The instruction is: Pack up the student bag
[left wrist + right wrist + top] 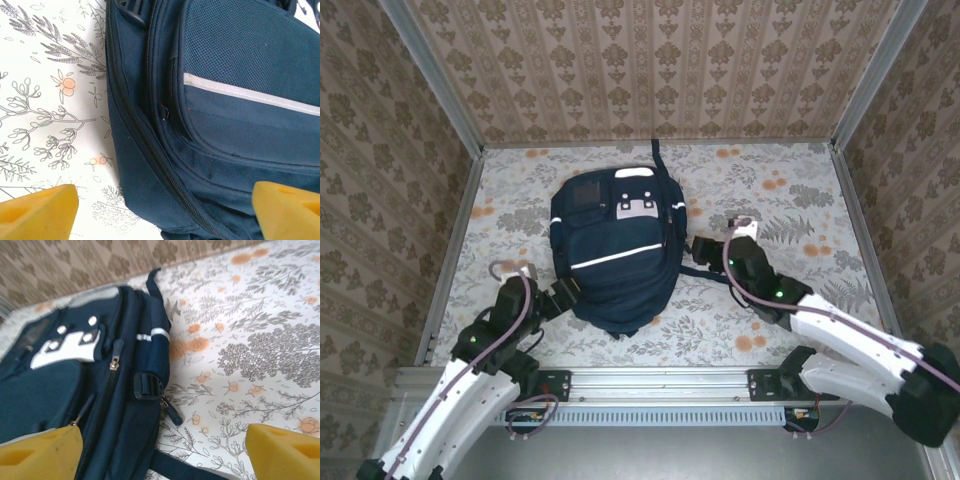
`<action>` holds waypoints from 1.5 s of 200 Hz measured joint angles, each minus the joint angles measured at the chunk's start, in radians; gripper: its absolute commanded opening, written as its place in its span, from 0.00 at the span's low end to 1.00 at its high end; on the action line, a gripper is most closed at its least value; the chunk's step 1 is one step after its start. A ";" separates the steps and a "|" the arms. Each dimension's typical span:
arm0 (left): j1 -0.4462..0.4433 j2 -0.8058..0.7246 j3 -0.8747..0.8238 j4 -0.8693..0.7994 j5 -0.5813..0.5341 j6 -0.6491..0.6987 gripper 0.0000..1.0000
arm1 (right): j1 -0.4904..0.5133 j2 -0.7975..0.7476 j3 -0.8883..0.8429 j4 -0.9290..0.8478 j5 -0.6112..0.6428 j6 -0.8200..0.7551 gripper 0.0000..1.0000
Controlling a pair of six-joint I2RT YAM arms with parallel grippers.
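The navy student bag point(612, 250) lies flat in the middle of the table, white stripe and grey-white buckle patch facing up, zippers closed. My left gripper point(563, 293) is at the bag's lower left corner, open, its yellow pads point(37, 211) straddling the bag's point(215, 125) zippered edge with nothing gripped. My right gripper point(703, 247) sits at the bag's right side, open, one yellow pad point(40, 452) over the bag point(60, 390) and the other over the cloth. A zipper pull point(172, 412) hangs off the bag's side next to a black buckle point(147, 385).
A dark strap point(185, 469) runs from the bag across the floral tablecloth point(790, 200) toward my right gripper. Patterned walls enclose the table on three sides. Open cloth lies right and left of the bag.
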 measured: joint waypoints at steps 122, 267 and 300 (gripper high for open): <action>0.220 0.523 0.278 0.229 -0.290 0.352 1.00 | -0.001 -0.130 -0.051 -0.036 0.260 -0.384 1.00; 0.374 0.916 0.032 0.925 -0.486 0.752 1.00 | -0.270 0.472 -0.274 0.813 0.215 -0.754 1.00; 0.380 0.913 -0.022 1.128 -0.462 0.800 1.00 | -0.343 0.479 -0.222 0.812 0.156 -0.750 1.00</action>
